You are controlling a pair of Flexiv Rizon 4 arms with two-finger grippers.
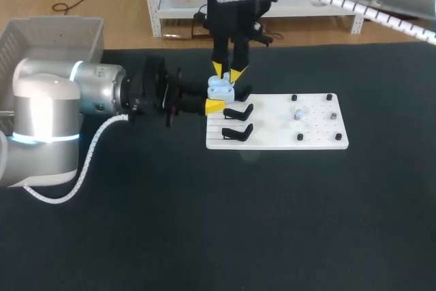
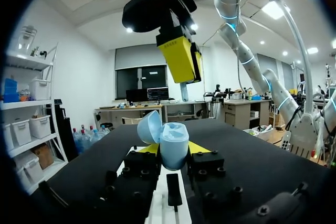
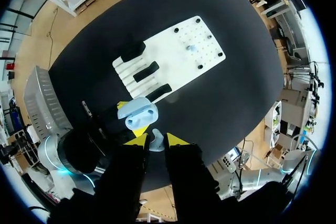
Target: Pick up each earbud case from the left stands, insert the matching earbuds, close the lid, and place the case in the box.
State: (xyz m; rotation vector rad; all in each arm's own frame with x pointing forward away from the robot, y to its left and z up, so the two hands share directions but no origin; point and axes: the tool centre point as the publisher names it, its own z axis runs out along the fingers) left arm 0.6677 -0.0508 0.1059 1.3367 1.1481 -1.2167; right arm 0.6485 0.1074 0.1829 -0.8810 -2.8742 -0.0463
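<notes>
Pale-blue earbud case (image 1: 220,88), lid open, is pinched in the left tool (image 1: 214,105) over the stand end of the white board (image 1: 313,138). Right tool (image 3: 156,142) nips an earbud (image 3: 157,137) just above the case. Risks, imo: bud goes in off its well or twisted, so lid won't shut; downward push vs. thin side grip could tip case out.

The head view looks steeply down from above and behind, taking in most of the black tabletop (image 1: 204,236). The left wrist view sits low and close, facing level across it at the open earbud case (image 2: 173,145); the right wrist view looks straight down on that case from just above. All three share it and the white board (image 1: 272,135).
</notes>
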